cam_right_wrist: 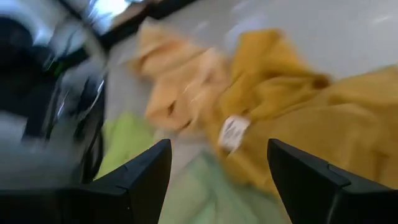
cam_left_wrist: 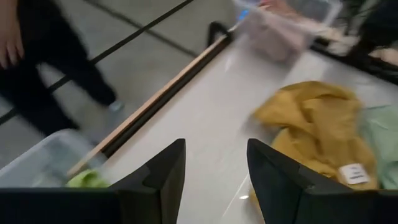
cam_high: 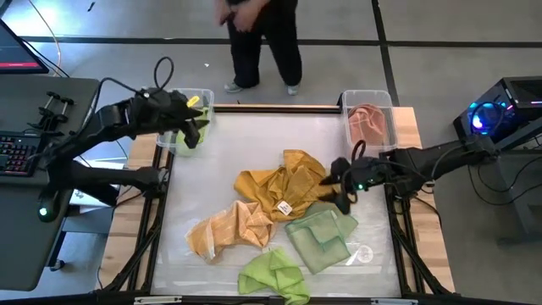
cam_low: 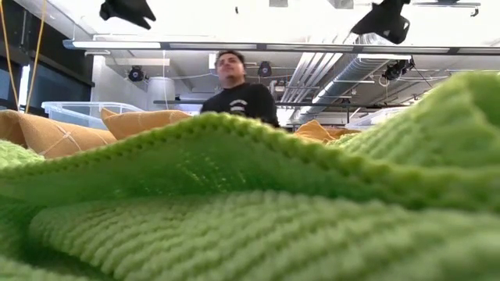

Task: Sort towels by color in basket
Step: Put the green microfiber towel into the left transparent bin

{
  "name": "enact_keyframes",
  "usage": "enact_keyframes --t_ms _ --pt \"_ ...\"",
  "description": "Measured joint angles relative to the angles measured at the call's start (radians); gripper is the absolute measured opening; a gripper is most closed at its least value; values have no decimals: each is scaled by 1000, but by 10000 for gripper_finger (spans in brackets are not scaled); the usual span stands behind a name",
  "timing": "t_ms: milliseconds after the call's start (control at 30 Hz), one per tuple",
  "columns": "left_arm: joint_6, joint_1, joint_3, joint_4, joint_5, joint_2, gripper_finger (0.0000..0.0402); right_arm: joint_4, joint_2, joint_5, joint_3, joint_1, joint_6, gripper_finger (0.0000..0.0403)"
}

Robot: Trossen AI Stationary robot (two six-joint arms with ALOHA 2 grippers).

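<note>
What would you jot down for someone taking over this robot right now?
Left end effector: open and empty, above the far-left bin, which holds a lime green towel.
Right end effector: open and empty, over the mustard towel.
Done: a pink-brown towel sits in the far-right bin.
Left on the table: the mustard towel, an orange-tan towel, a sage green towel and a lime green one at the near edge.
A person stands beyond the far edge.
</note>
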Motion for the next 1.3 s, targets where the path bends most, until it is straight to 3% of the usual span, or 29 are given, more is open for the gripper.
enact_keyframes --t_ms 133,367,700,900,1067,1300 --pt "-27 -79 -63 91 -3 3 152 -36 17 -68 0 54 -65 258" --pt "-111 -174 -203 270 -4 6 152 -75 119 -86 0 147 -75 258" --pt "-166 -266 -314 348 -4 34 152 -136 350 -94 0 259 49 248" --pt "-168 -298 -326 347 -4 55 152 -159 471 -3 0 307 169 214" --pt "-167 -315 -325 347 -4 62 152 -16 571 -2 0 340 122 176" --pt "-176 -320 -325 346 -4 62 152 -4 701 -28 5 343 221 91"
